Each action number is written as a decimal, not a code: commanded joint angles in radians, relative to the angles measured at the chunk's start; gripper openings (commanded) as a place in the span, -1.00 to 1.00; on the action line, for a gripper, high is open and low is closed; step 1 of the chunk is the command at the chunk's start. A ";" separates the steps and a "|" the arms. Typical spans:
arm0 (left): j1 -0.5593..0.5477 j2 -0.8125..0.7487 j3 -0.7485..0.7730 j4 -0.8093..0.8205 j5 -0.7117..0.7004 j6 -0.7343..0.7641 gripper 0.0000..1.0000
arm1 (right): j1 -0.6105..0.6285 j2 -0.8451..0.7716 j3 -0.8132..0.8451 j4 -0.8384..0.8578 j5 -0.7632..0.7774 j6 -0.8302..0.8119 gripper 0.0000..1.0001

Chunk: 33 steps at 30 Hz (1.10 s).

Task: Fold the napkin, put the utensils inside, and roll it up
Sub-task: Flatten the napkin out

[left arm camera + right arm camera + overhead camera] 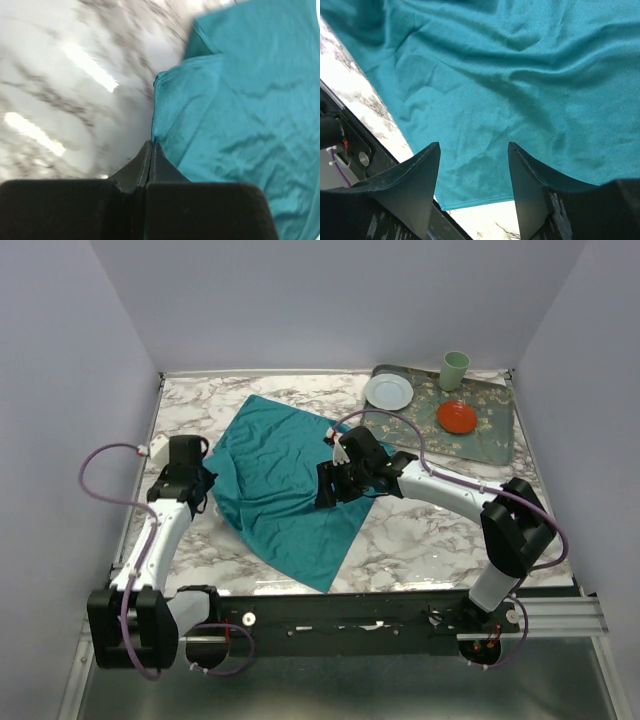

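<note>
The teal napkin (pixel 285 485) lies spread and wrinkled on the marble table, one corner pointing at the near edge. My left gripper (pixel 201 486) is at the napkin's left edge. In the left wrist view its fingers (pixel 151 145) are pressed together, with the cloth's folded edge (pixel 235 115) meeting the tips. My right gripper (pixel 333 490) hovers over the napkin's right part. In the right wrist view it (pixel 473 146) is open and empty above the cloth (pixel 510 75), near a napkin corner (pixel 442 204). No utensils are in view.
A patterned grey-green tray (pixel 492 435) sits at the back right, with a white plate (pixel 388 392), a red dish (pixel 456 417) and a green cup (pixel 454 370) on it. Walls enclose the table on three sides. The mounting rail (pixel 380 615) runs along the near edge.
</note>
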<state>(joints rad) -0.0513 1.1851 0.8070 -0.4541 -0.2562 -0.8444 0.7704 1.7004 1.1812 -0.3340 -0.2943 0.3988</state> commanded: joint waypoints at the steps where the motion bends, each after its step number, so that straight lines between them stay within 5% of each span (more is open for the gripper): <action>1: 0.174 -0.235 -0.129 -0.172 -0.207 -0.065 -0.96 | -0.020 0.021 0.029 -0.019 0.012 -0.014 0.29; 2: 0.217 -0.284 -0.181 -0.170 -0.198 -0.061 -0.93 | -0.031 0.018 0.021 -0.020 0.012 0.010 0.29; 5: 0.353 -0.453 -0.209 -0.175 -0.233 0.000 -0.25 | -0.068 0.012 0.012 -0.023 0.006 0.022 0.29; 7: 0.402 -0.510 -0.204 -0.175 -0.241 0.019 0.73 | -0.069 0.022 0.021 -0.043 -0.012 -0.009 0.29; 8: 0.404 -0.499 -0.181 -0.173 -0.233 0.037 0.97 | -0.069 0.039 0.031 -0.065 -0.016 -0.024 0.30; 11: 0.404 -0.434 -0.132 -0.153 -0.103 0.064 0.97 | -0.066 0.045 0.017 -0.066 -0.052 -0.043 0.30; 16: 0.351 -0.139 -0.106 0.054 0.315 0.235 0.44 | -0.071 0.038 0.000 -0.086 0.119 -0.035 0.32; 19: 0.245 0.102 0.012 0.048 0.400 0.312 0.27 | -0.082 0.042 0.008 -0.108 0.168 -0.018 0.30; 23: 0.206 0.283 0.133 0.068 0.413 0.312 0.10 | -0.028 0.024 0.001 -0.099 0.174 -0.029 0.08; 29: 0.215 0.468 0.279 -0.063 0.299 0.404 0.04 | 0.127 0.103 0.051 -0.134 0.251 -0.005 0.06; 33: 0.258 0.508 0.247 -0.064 0.293 0.392 0.05 | 0.196 0.146 0.086 -0.149 0.279 -0.012 0.04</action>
<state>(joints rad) 0.1631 1.6608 1.0664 -0.4541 0.0715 -0.4801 0.9108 1.7927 1.2171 -0.4274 -0.0914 0.3809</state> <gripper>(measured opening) 0.521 0.529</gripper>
